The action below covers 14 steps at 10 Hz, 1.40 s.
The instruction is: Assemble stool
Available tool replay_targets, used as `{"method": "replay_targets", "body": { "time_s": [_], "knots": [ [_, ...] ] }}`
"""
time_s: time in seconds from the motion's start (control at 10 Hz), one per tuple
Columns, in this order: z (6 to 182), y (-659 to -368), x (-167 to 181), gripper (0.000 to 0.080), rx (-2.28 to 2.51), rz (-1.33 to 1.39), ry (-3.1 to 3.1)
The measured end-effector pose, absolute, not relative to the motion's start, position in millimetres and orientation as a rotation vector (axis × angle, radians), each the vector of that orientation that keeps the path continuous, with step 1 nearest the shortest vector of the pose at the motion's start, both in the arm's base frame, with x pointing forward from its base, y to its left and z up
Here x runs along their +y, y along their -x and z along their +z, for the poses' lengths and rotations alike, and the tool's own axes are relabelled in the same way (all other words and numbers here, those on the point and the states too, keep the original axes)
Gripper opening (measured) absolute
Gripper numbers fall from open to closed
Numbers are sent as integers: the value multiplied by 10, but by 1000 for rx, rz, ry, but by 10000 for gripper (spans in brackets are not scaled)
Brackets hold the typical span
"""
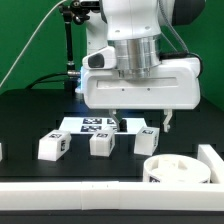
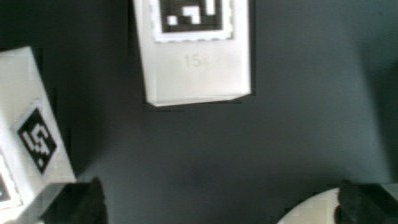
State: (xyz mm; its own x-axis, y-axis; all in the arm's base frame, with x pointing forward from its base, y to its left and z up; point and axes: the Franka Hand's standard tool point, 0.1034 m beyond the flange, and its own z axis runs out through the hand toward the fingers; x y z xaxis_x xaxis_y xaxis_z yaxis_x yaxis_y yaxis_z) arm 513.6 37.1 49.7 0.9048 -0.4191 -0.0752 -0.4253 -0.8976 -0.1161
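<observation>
Three short white legs with black-and-white tags stand in a row on the dark table: one at the exterior view's left [image 1: 53, 146], one in the middle [image 1: 101, 143], one on the right [image 1: 147, 140]. The round white seat [image 1: 175, 170] lies in front, at the right. My gripper [image 1: 140, 124] hangs open and empty above the table beside the right leg. In the wrist view a tagged leg [image 2: 192, 50] lies ahead of the open gripper [image 2: 222, 208], a second leg [image 2: 32, 130] lies to one side, and the seat's rim [image 2: 338, 200] shows by one fingertip [image 2: 374, 205].
The marker board [image 1: 92, 123] lies flat behind the legs. A long white border rail [image 1: 90, 195] runs along the table's front, with an upright end at the right [image 1: 213, 160]. A black stand [image 1: 68, 50] rises at the back left.
</observation>
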Motion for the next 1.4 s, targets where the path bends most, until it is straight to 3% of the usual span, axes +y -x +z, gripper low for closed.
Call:
{"method": "replay_targets", "body": {
  "time_s": [0.4,1.1,1.4],
  "knots": [
    [286,-5014,351,649,625,424,2898],
    [293,-4924,436,649,526,1051,2700],
    [193,-4899,449,649,479,1281,2590]
  ]
}}
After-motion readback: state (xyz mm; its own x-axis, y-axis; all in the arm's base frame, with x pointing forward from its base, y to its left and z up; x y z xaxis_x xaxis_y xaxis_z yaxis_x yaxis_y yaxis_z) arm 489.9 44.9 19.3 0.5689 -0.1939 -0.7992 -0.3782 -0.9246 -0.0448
